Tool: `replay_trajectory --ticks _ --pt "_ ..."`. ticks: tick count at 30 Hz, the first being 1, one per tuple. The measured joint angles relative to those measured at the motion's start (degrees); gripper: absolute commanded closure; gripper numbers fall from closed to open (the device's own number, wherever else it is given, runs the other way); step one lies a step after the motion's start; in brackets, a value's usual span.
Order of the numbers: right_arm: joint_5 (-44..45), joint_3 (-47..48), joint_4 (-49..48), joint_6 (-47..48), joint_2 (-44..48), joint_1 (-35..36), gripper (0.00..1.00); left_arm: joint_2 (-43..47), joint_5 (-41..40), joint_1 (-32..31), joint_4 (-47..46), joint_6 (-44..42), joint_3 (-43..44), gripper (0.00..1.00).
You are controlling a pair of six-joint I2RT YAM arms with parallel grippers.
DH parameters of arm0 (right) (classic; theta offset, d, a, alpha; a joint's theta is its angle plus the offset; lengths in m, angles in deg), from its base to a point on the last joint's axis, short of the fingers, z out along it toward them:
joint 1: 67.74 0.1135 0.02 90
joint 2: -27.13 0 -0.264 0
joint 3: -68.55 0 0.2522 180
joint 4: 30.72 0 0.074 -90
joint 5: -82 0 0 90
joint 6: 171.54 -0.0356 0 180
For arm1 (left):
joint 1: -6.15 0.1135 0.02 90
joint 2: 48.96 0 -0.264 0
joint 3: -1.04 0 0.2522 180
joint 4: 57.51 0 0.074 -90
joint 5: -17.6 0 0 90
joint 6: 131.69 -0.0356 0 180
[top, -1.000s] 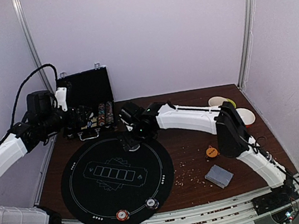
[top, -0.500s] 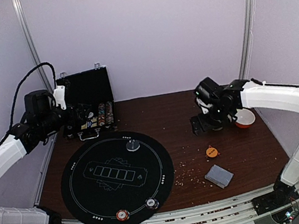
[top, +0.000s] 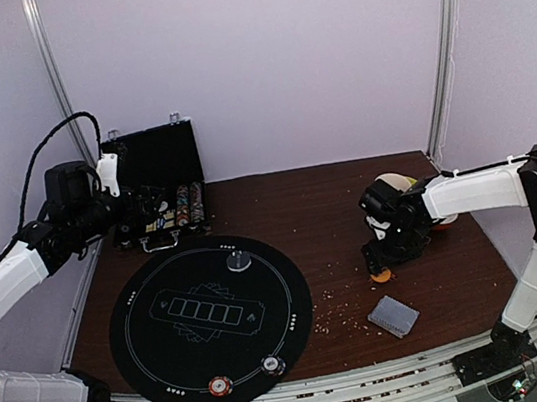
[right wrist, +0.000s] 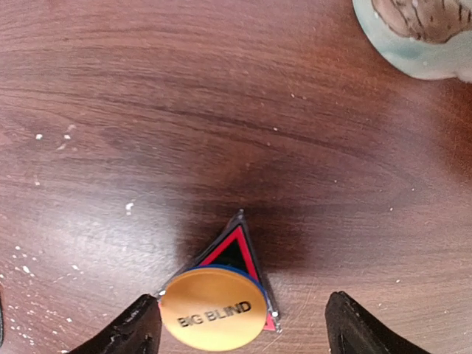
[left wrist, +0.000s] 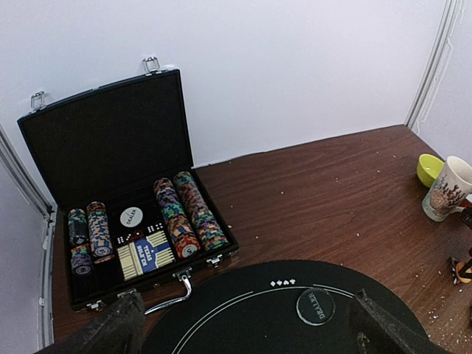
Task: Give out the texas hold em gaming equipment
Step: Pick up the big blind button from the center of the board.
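- Top view: the right hand [top: 383, 263] is seen lowered over the orange disc [top: 382, 274] at centre right of the tabletop [top: 298, 196]. The deck of cards [top: 394, 316] lies just below it.
- Left wrist view: the left hand [left wrist: 247, 335] is held wide open at the bottom edge, below the open case [left wrist: 110, 140].
- Right wrist view: the right hand's fingers [right wrist: 136, 328] are spread either side of the orange disc at bottom centre, not closed on it. A mug [right wrist: 420, 29] is seen at upper right.
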Motion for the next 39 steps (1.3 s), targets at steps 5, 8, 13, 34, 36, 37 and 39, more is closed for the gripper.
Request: replay_trajectory --ticks 5,8,13,34,36,37,39 --pt "-1.75 -0.48 -1.11 0.59 -0.35 -0.57 0.23 -0.02 0.0 0.0 0.0 0.02 0.0 0.02" --pt "-3.06 -0.96 -2.19 0.61 -0.39 -0.72 0.26 -0.02 0.0 0.0 0.0 0.02 0.0 0.02" --pt "-4.24 -2.03 -2.78 0.42 -1.29 -0.79 0.33 -0.02 0.0 0.0 0.0 0.02 0.0 0.02" --pt "-4.96 -2.99 -1.64 0.11 -0.15 -1.79 0.68 -0.02 -0.26 0.0 0.0 -0.07 -0.09 0.02" --pt "-4.96 -1.84 -0.35 0.11 -0.15 -1.79 0.69 -0.02 -0.26 0.0 0.0 -0.24 -0.22 0.02" --pt "-4.94 -1.27 0.09 0.11 -0.15 -1.79 0.69 -0.02 -0.28 0.0 0.0 -0.28 -0.28 0.02" --pt "-4.87 0.24 1.09 0.09 -0.11 -1.79 0.69 -0.02 -0.26 0.0 0.0 -0.39 -0.39 0.02"
